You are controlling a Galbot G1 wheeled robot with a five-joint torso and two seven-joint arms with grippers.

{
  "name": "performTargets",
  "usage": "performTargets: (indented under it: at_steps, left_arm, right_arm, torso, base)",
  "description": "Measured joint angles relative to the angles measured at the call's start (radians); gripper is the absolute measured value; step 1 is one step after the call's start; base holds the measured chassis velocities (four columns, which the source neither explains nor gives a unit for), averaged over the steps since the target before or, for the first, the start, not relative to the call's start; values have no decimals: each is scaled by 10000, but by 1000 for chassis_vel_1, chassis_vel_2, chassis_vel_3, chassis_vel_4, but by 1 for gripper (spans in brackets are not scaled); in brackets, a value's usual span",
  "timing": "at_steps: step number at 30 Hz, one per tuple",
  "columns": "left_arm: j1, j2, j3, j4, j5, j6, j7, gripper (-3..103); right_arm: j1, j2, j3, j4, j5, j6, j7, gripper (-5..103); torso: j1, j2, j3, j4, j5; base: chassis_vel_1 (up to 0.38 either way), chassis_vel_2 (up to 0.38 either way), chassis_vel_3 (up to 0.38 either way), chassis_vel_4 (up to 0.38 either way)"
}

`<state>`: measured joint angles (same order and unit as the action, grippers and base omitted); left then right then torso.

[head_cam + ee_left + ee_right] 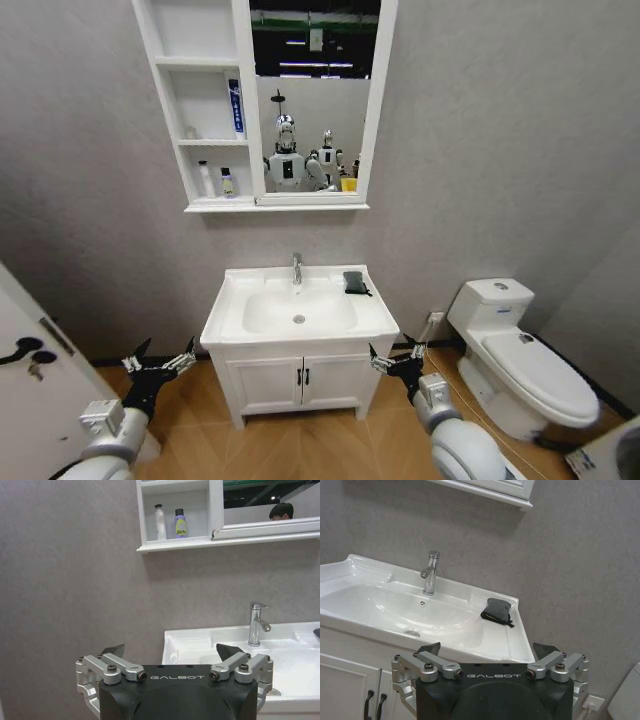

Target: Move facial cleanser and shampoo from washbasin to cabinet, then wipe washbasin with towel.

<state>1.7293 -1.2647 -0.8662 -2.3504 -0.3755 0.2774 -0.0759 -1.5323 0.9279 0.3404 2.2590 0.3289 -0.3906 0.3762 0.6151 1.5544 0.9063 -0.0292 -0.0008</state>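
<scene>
While both bottles [217, 181] already stand on cabinet's [170, 110] lowest shelf, left gripper [158, 363] and right gripper [398, 357] hang wide open, empty, low beside washbasin [225, 310]. Folded dark towel [354, 283] on rear right rim: likely soft, light, limp; best pinched across its thick middle.

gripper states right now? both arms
Left gripper: open, holding nothing, low beside the washbasin cupboard's left side.
Right gripper: open, holding nothing, low off the washbasin's right front corner.
</scene>
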Motion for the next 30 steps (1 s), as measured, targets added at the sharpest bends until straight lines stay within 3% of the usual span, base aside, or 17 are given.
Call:
performTargets:
  at_steps: [5, 6, 9, 10, 14, 16, 17, 21, 30]
  left_arm:
    - [0, 0, 0, 0, 0, 0, 0, 100]
    - [0, 0, 0, 0, 0, 0, 0, 100]
    - [0, 0, -1, -1, 0, -1, 2, 100]
    - [0, 0, 0, 0, 0, 0, 0, 100]
    - [1, 0, 1, 0, 0, 0, 0, 100]
    - [1, 0, 0, 0, 0, 0, 0, 100]
    - [2, 0, -3, 0, 0, 0, -10, 100]
    - [1, 0, 0, 0, 0, 0, -1, 100]
    - [-2, 0, 1, 0, 0, 0, -1, 100]
  right_arm:
    - [-86, 117, -24, -31, -340, 102, -104, 100]
    - [-68, 193, -93, -109, -579, 200, -194, 100]
    - [-20, 265, -211, -167, -730, 267, -284, 100]
    - [0, 273, -251, -173, -764, 302, -373, 100]
    - [75, 242, -303, -346, -908, 452, -613, 100]
    - [102, 222, -334, -386, -909, 473, -633, 100]
    - [141, 187, -370, -418, -877, 479, -657, 100]
    - [258, 86, -408, -475, -657, 475, -667, 100]
    - [251, 56, -250, -458, -522, 555, -617, 100]
  torso:
    - [5, -4, 3, 0, 15]
    - [2, -1, 0, 1, -4]
    - [11, -6, 6, 1, 22]
    - [3, -3, 2, 3, -3]
    - [0, -2, 2, -2, 16]
    - [-7, 4, -3, 0, 6]
    - [-7, 4, -3, 9, 4]
    - [-5, 2, 0, -7, 16]
    - [22, -11, 8, 3, 7]
  base:
    - [370, -354, -361, 362]
    - [311, -358, -298, 355]
    - [372, -348, -358, 358]
    - [348, -354, -325, 362]
    - [301, -332, -332, 325]
    - [202, -299, -244, 267]
    - [125, -109, -171, 155]
    - [63, -19, -112, 89]
    - [-58, 17, 53, -40]
